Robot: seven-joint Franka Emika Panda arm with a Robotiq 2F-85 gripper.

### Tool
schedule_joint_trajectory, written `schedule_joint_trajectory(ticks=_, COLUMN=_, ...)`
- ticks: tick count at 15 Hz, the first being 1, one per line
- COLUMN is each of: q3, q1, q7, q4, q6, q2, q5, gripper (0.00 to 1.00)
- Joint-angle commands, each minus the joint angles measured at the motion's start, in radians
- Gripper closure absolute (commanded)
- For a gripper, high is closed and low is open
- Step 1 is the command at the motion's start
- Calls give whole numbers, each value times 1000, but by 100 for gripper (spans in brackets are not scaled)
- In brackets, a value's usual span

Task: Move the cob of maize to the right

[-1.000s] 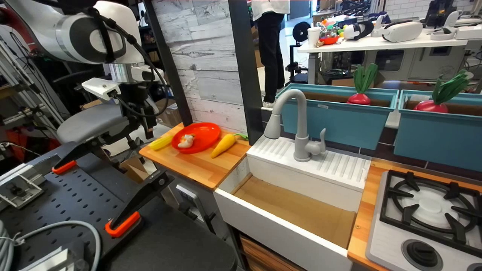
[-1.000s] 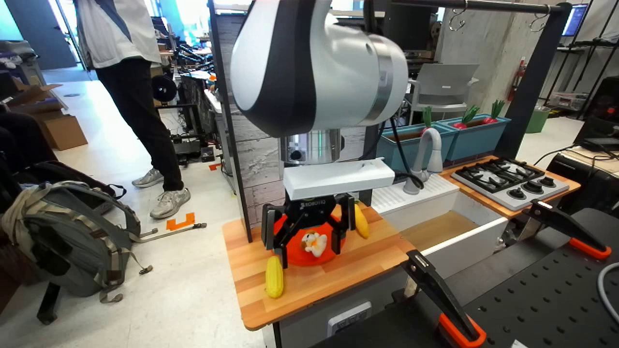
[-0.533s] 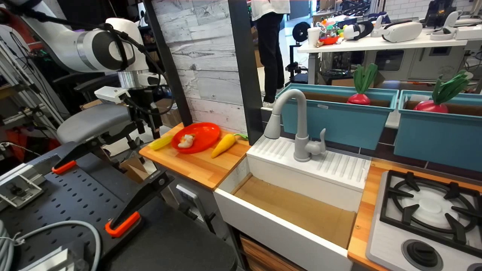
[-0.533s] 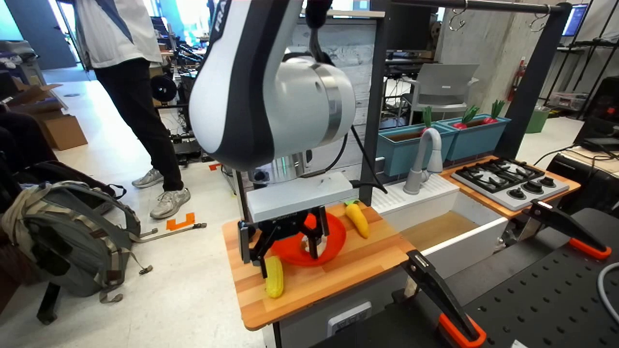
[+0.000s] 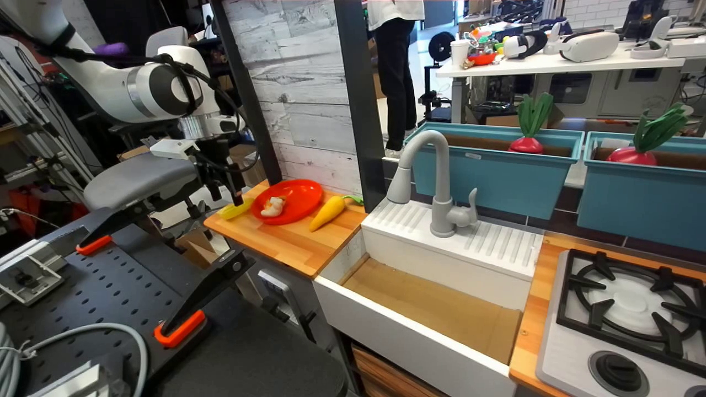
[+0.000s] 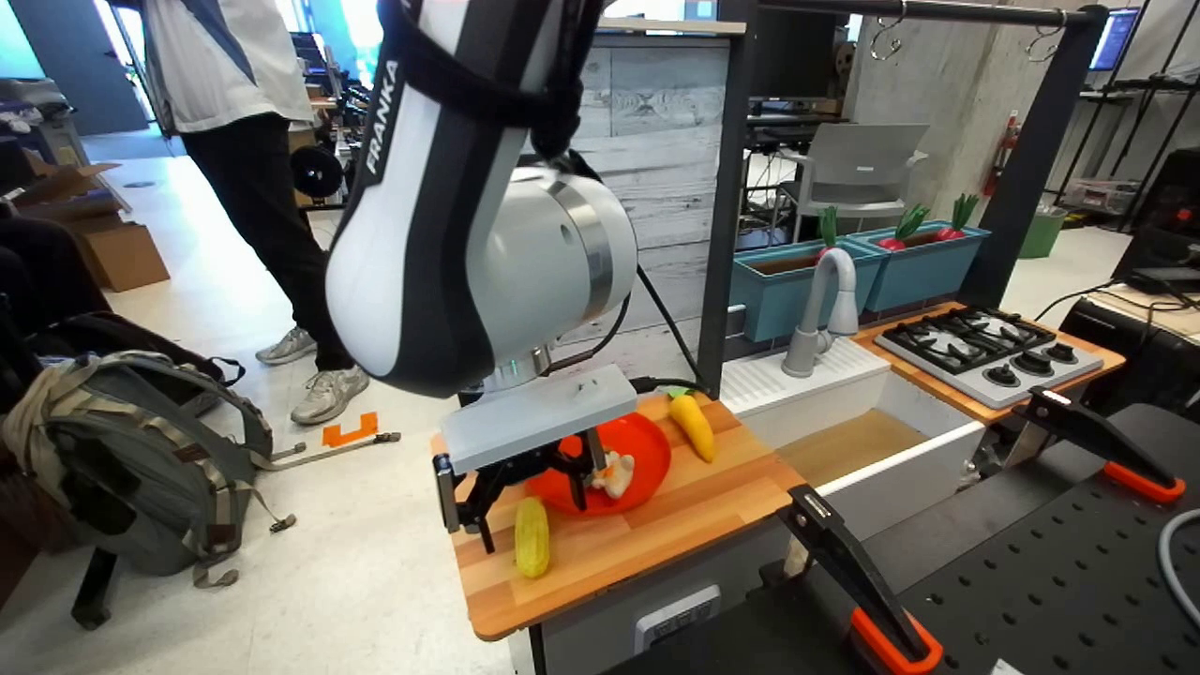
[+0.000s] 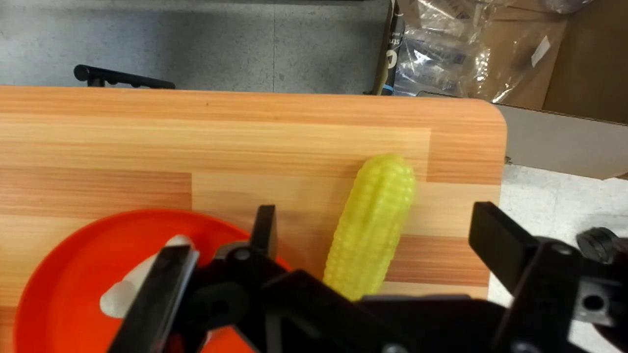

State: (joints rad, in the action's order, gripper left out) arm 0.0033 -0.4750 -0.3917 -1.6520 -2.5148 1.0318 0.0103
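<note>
The cob of maize [image 7: 373, 225] is yellow and lies on the wooden counter, beside the red plate. It shows in both exterior views [image 5: 235, 209] [image 6: 532, 537]. My gripper [image 7: 375, 211] is open and empty. In the wrist view its fingers stand wide apart on either side of the cob, with room on both sides. The cob's lower end is hidden behind the gripper there. In the exterior views the gripper [image 6: 532, 527] [image 5: 227, 199] hangs above the counter, over or just behind the cob.
The red plate [image 6: 647, 469] with a white toy [image 6: 614, 475] on it lies close to one finger. A yellow carrot-like toy [image 5: 329, 213] lies beyond the plate. The counter [image 5: 281, 245] ends near the cob. A white sink [image 5: 408, 339] and a panel wall [image 5: 314, 99] adjoin it.
The arm has come down and across, away from above the plate to the cob. The gripper has turned slightly and stays open. The cob, plate and other toys have not moved.
</note>
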Motion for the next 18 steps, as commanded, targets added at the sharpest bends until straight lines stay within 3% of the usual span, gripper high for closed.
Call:
schedule_joint_trajectory(ticks=1, q3=-20, q1=-21, q7=-26, q4=75, q6=3, q2=61, q5=30, gripper=0)
schedule_joint_trajectory(ticks=4, q3=-19, q1=-20, q7=-20, q4=104, q6=10, q2=86, q5=30, gripper=1)
schedule_joint_trajectory(ticks=5, q3=-19, q1=-20, q7=-18, q4=113, q6=16, q2=95, q5=30, gripper=26)
schedule_joint_trajectory(ticks=7, q3=-19, q1=-21, q7=-12, q4=130, q6=26, q2=108, q5=34, gripper=29)
schedule_joint_trajectory(ticks=15, q3=-10, q1=-5, q7=6, q4=127, q6=1, q2=80, q5=29, gripper=90)
schedule_joint_trajectory(ticks=18, q3=-11, q1=-5, q7=17, q4=87, q6=-5, q2=35, q5=34, gripper=94)
